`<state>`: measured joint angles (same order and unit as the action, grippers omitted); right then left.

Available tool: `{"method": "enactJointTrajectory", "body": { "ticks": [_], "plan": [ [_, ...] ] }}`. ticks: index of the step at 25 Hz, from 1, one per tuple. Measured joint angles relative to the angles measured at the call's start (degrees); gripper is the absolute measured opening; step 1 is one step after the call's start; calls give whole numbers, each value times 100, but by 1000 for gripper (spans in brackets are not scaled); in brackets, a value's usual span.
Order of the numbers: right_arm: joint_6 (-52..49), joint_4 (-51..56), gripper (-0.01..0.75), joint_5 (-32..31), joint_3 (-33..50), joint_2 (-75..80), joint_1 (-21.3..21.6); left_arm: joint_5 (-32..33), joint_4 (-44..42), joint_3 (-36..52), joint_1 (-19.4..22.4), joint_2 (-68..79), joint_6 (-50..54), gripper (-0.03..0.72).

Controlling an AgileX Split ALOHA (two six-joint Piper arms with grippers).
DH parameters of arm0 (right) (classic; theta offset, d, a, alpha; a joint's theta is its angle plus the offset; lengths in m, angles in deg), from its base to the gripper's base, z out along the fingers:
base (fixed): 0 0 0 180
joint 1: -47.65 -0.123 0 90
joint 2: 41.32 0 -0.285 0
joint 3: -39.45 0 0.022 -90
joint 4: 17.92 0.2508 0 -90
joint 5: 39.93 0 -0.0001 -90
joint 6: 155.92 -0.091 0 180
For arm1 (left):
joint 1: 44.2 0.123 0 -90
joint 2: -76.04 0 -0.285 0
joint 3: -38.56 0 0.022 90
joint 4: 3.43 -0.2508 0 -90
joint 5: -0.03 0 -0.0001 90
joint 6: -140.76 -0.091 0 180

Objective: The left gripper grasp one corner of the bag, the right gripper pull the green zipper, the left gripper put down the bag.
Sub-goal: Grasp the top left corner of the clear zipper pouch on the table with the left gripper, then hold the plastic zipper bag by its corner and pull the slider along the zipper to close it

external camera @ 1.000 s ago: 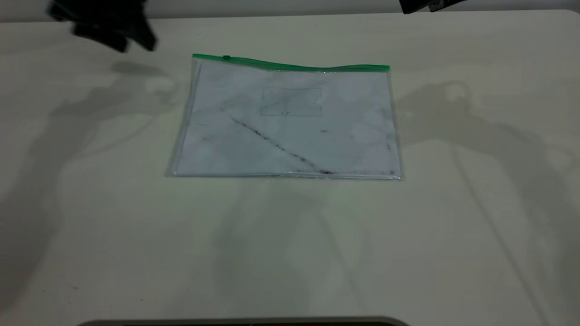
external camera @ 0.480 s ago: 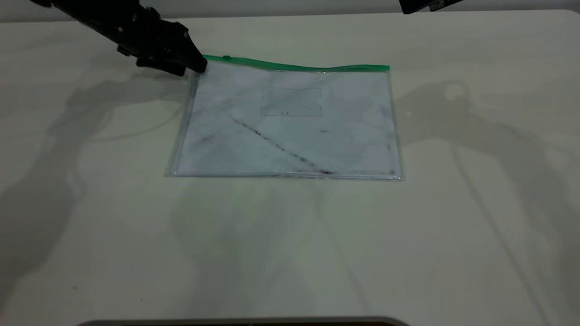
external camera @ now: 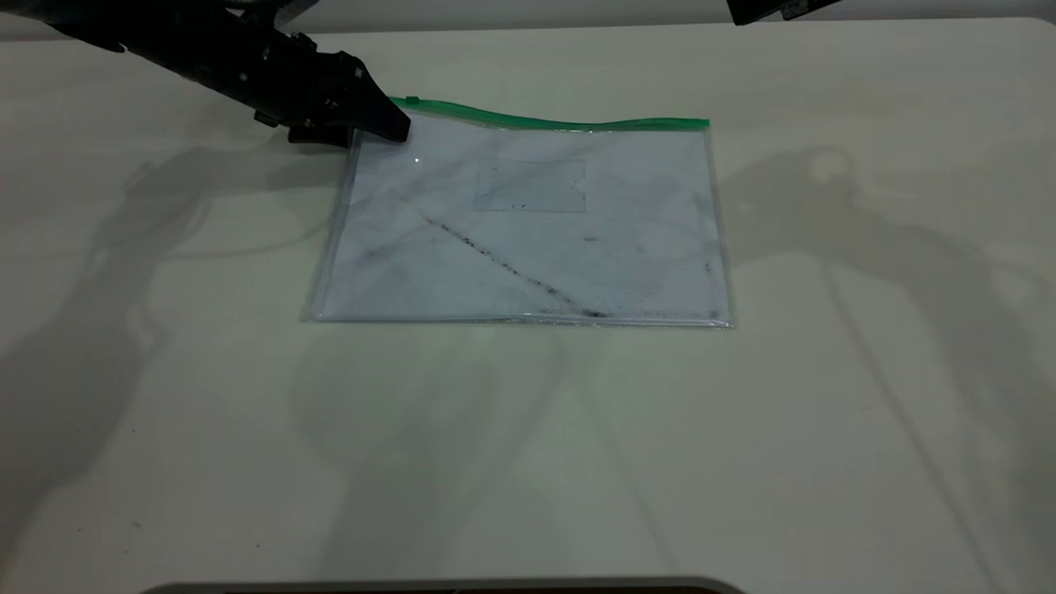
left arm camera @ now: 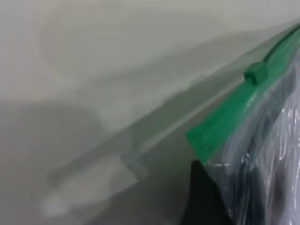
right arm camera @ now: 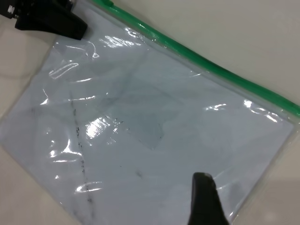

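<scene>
The bag (external camera: 528, 231), a flat clear pouch with a white sheet and a dark diagonal smudge, lies on the table. The green zipper (external camera: 561, 124) runs along its far edge, with the slider tab (external camera: 412, 101) near the far left corner. My left gripper (external camera: 388, 128) is at that corner and covers it. In the left wrist view the zipper end (left arm camera: 211, 136) and the tab (left arm camera: 257, 72) show close up. One black finger (left arm camera: 201, 197) lies outside the plastic and a dark shape shows through it, jaws apart. The right gripper (external camera: 775, 8) is parked at the far right edge, above the table.
The pale table (external camera: 528, 454) carries only the bag and the arms' shadows. A dark rounded edge (external camera: 445, 587) shows at the near side. The right wrist view shows the bag (right arm camera: 154, 131) from above, with the left gripper (right arm camera: 51, 21) at its corner.
The left gripper has come in from the far left and down onto the bag's far left corner, then slid a little further right along the zipper. The bag and right arm have not moved.
</scene>
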<state>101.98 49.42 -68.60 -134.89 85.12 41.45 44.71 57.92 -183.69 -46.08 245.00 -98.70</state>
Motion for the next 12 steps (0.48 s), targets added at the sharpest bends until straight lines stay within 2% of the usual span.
{"method": "enactJointTrajectory", "body": {
  "ticks": [2,4,8,9,12],
  "plan": [
    [114,1,531,5,0,0,0,20,18,-59,0,0,-7,482],
    [375,65,531,5,0,0,0,52,8,-136,0,0,-28,380],
    [1416,541,531,30,-18,0,-29,267,-37,-412,0,0,-224,99],
    [1780,701,531,50,-38,0,-62,400,-55,-512,-5,0,-332,62],
    [2812,1379,531,22,-132,89,-190,812,-85,-808,-49,0,-801,53]
  ]
}}
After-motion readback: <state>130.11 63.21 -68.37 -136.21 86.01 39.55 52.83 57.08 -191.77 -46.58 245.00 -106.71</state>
